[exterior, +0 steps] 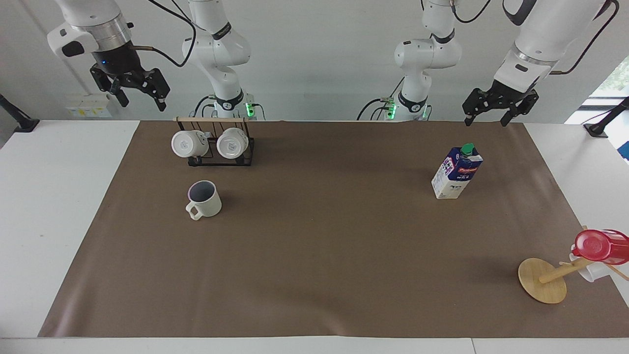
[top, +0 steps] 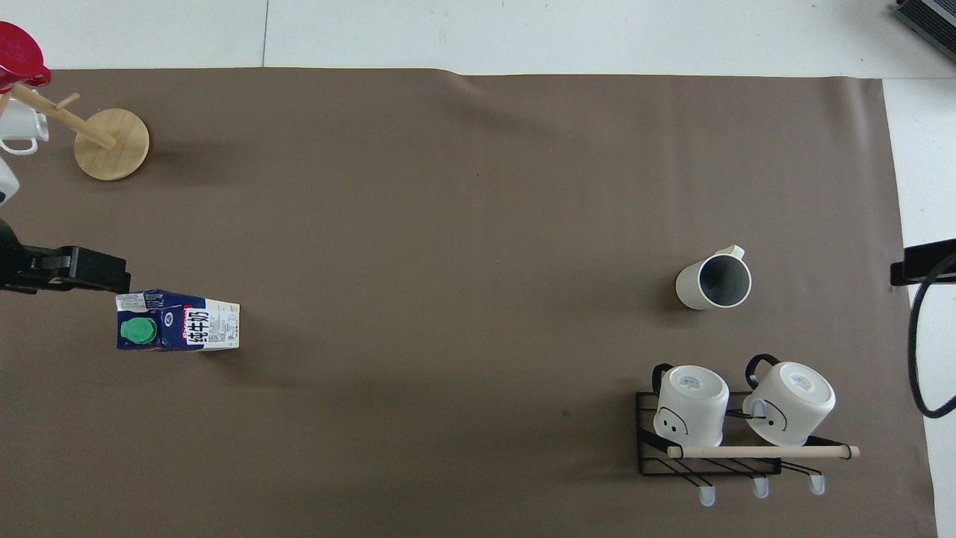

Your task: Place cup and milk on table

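Observation:
The cup point(exterior: 204, 199), a cream mug with a dark inside, stands upright on the brown sheet of the table point(exterior: 319, 255) toward the right arm's end; it also shows in the overhead view point(top: 713, 282). The milk point(exterior: 457, 172), a blue-and-white carton with a green cap, stands upright toward the left arm's end; the overhead view point(top: 179, 331) shows it too. My left gripper point(exterior: 486, 118) hangs open and empty in the air over the sheet's edge by the milk. My right gripper point(exterior: 142, 101) hangs open and empty, raised above the mug rack's end of the table.
A black wire rack point(exterior: 216, 147) holding two white mugs stands nearer to the robots than the cup. A wooden mug tree point(exterior: 543, 280) with a red cup point(exterior: 602, 246) stands at the left arm's end, farther from the robots than the milk.

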Controlling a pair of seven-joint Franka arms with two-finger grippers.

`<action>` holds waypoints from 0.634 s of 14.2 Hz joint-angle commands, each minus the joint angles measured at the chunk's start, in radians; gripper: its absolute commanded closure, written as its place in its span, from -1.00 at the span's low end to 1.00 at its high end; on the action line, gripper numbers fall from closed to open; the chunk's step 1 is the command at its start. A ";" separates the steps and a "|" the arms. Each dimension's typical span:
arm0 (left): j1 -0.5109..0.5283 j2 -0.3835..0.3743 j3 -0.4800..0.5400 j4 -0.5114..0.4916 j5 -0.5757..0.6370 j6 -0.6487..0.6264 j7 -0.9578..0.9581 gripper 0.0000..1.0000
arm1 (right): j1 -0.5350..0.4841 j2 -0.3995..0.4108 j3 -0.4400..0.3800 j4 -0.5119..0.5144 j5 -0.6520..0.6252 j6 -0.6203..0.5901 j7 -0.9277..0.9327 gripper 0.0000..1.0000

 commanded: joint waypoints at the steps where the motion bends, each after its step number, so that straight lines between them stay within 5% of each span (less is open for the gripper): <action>1: 0.009 0.006 -0.006 0.014 0.010 -0.017 -0.005 -1.00 | -0.006 -0.010 0.004 -0.011 -0.005 -0.002 0.014 -1.00; 9: 0.009 0.006 -0.006 0.014 0.010 -0.019 -0.005 -1.00 | -0.006 -0.019 0.006 -0.024 -0.004 0.000 0.015 -1.00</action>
